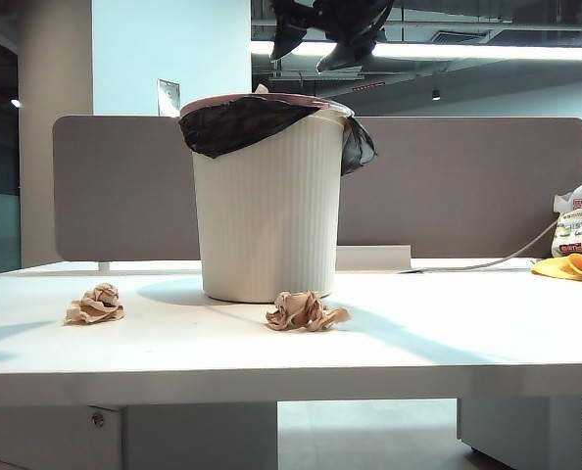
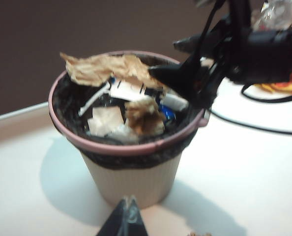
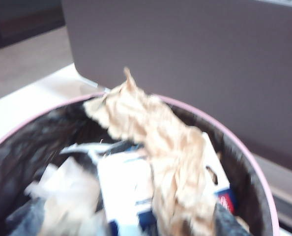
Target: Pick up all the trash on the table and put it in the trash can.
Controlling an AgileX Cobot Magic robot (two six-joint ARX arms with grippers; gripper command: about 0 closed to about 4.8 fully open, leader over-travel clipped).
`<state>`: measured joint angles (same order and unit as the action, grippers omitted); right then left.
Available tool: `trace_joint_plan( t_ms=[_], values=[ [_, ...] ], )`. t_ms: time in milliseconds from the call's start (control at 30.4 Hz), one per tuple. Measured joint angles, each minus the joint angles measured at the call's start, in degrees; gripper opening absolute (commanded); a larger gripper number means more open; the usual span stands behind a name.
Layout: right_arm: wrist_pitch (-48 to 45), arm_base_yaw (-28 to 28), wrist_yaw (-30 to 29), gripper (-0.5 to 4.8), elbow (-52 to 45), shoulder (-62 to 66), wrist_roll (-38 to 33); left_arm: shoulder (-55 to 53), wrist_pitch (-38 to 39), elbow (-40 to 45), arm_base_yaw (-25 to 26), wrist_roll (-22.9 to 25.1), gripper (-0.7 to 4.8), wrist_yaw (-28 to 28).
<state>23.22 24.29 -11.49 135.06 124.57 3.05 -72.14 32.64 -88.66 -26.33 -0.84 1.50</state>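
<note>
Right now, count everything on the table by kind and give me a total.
Paper wads on the table: 2
Trash can: 1
Yellow cloth: 1
Printed bag: 1
Cable: 1
Total: 6

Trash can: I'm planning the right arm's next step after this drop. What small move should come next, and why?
Probably lift the right end effector clear of the trash can. Its jaws look open above the rim, and a brown paper wad already lies inside. Two wads remain on the table: one in front of the can, one further left.
</note>
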Motion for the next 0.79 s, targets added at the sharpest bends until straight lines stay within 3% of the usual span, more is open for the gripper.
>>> trace_joint_plan(
  t_ms=[33, 66, 99, 132, 461, 790],
  values=[
    [1.8, 0.0, -0.1, 0.76, 0.0, -0.9, -0.1, 0.1, 0.5, 0.0, 0.0, 0.0, -0.05, 0.0],
    [3.1, 0.0, -0.2, -0.16, 0.0, -1.8, -0.2, 0.2, 1.0, 0.0, 0.0, 0.0, -0.06, 0.0],
    [4.8, 0.0, -0.3, 0.17, 0.0, -3.1, -0.2, 0.3, 1.5, 0.0, 0.0, 0.0, -0.05, 0.0],
    [6.6, 0.0, -0.6, -0.1, 0.0, -4.6, -0.1, 0.5, 2.0, 0.0, 0.0, 0.0, -0.06, -0.2],
    [21.4, 0.6, -0.6, -0.05, 0.1, -17.3, 0.0, 2.1, 4.9, 0.0, 0.0, -0.3, -0.05, -6.2],
    [30.6, 1.0, 0.4, -0.05, -3.2, -32.1, 0.0, 6.4, 5.0, 0.1, 0.0, -0.9, -0.06, -6.7]
  ],
)
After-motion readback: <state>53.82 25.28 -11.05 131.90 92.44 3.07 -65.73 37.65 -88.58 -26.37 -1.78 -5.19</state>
